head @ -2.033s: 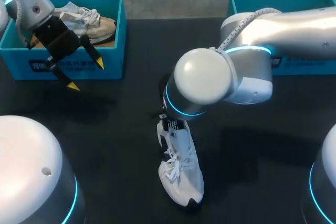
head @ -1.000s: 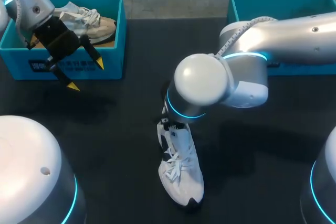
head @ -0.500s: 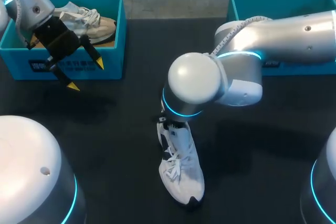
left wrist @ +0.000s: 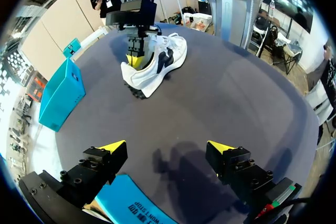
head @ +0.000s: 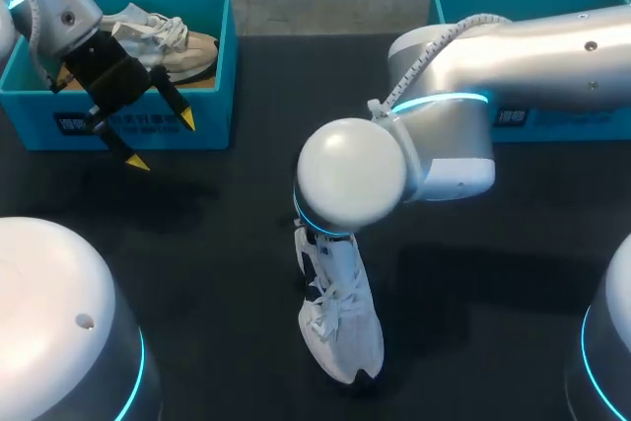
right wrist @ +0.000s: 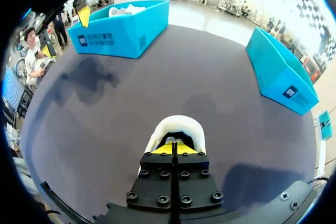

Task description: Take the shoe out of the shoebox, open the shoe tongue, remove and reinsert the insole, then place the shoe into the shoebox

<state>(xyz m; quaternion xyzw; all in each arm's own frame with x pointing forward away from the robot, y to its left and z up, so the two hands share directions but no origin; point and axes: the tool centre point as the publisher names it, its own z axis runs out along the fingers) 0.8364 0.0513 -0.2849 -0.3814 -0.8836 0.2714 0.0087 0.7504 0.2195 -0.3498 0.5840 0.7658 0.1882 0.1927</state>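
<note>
Shoebox (head: 212,120) at left holds tan-soled shoe (head: 182,41); white shoe (head: 340,322) lies on table (head: 197,244).

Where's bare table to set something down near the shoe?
Bare table between the left shoebox and the shoe; also right of the shoe, before the right shoebox. Crowded mid-table: right arm hangs over the shoe.

Print on the boxes, little of it legible.
The left box (head: 148,130) has dark labels on its front wall, and the right box (head: 552,117) has 1 dark label; most are too small to read.
</note>
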